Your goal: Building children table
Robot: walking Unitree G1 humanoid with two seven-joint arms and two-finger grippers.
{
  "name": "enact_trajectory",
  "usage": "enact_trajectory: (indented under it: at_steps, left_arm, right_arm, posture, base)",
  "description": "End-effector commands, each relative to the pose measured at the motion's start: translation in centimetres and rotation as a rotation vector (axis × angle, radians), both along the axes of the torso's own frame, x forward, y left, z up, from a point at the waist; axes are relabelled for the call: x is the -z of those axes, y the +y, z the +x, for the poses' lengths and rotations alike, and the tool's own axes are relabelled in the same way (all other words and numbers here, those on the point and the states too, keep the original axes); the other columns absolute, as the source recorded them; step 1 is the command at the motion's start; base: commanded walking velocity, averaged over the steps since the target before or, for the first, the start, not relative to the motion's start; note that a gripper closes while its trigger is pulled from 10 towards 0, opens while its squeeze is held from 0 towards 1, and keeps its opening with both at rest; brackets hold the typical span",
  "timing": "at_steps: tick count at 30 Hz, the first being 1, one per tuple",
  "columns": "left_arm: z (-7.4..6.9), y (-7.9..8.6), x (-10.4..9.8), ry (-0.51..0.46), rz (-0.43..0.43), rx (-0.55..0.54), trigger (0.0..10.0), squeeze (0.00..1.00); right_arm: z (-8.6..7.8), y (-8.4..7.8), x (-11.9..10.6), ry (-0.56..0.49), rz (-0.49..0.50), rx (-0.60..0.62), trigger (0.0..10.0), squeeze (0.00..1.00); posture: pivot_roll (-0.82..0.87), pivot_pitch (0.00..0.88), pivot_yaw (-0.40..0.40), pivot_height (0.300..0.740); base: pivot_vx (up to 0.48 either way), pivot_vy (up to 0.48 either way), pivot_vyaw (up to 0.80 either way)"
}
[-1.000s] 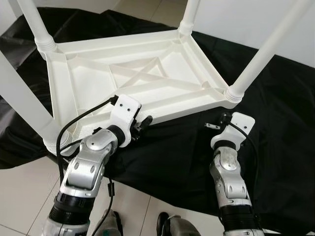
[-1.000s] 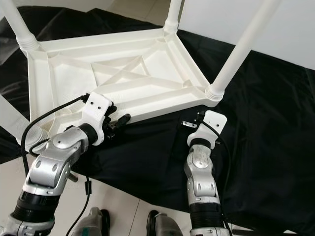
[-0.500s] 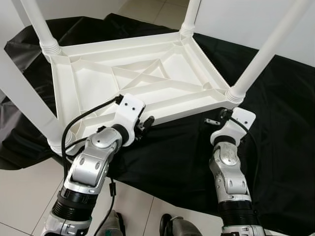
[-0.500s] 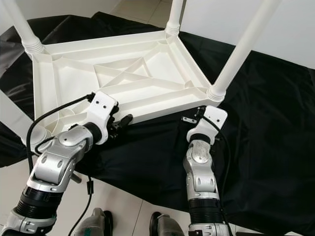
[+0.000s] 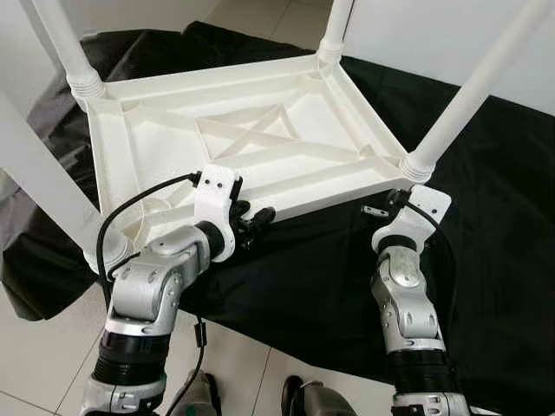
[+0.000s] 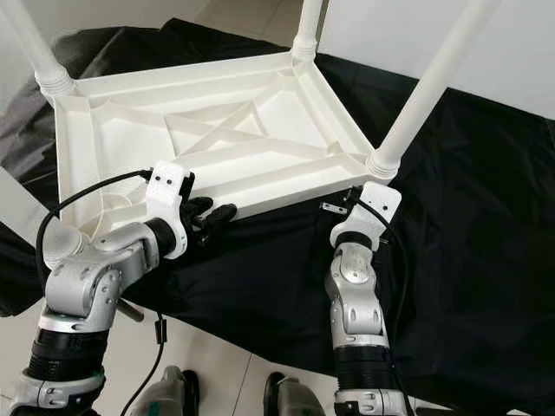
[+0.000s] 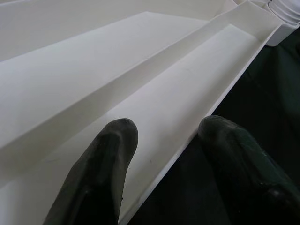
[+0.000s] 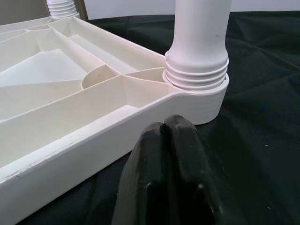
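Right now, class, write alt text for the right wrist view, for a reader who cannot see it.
The right gripper, its two black fingers pressed together, points at the corner of an upturned white plastic table where a threaded white leg stands in its socket. The table's ribbed underside faces up, and it lies on a black cloth.

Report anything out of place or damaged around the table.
Nothing looks damaged. The white table lies upside down on the black cloth, legs up, as expected mid-assembly. The left gripper straddles its near rim; the right gripper sits shut by the corner leg.
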State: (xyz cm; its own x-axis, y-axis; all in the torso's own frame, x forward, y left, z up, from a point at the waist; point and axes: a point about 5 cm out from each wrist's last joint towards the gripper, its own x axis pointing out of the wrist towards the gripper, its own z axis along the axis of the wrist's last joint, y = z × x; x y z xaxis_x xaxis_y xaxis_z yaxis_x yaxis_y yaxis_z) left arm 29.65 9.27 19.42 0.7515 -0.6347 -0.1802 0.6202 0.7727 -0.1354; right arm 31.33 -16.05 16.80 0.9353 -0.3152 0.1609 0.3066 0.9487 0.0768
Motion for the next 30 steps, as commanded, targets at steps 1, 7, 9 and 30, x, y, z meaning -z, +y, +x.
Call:
enact_trajectory:
  at_steps: [1,7,9,30]
  left_arm:
    - [-0.7,-0.7,1.0,0.053,0.001,0.09,10.0,0.0]
    - [-1.1,-1.2,1.2,0.07,-0.002,0.112,10.0,0.0]
    - [-1.3,-1.5,1.3,0.076,-0.004,0.121,10.0,0.0]
    - [-1.7,-2.2,0.7,0.069,-0.018,0.149,10.0,0.0]
  right_arm:
    - [0.0,-0.3,0.4,0.028,0.015,0.008,10.0,0.0]
    - [0.5,-0.6,0.7,0.055,0.046,0.029,10.0,0.0]
    - [0.9,-0.6,0.7,0.065,0.06,0.033,10.0,0.0]
    - [4.3,0.3,0.0,0.065,0.098,-0.097,10.0,0.0]
  posture:
    - [0.15,0.206,-0.042,0.74]
    - [0.15,0.207,-0.04,0.74]
    - [0.15,0.21,-0.04,0.74]
    - [0.15,0.218,-0.04,0.74]
  base:
    - [0.0,0.0,0.0]
    - [0.0,0.0,0.0]
    - [0.0,0.0,0.0]
    - [0.0,0.0,0.0]
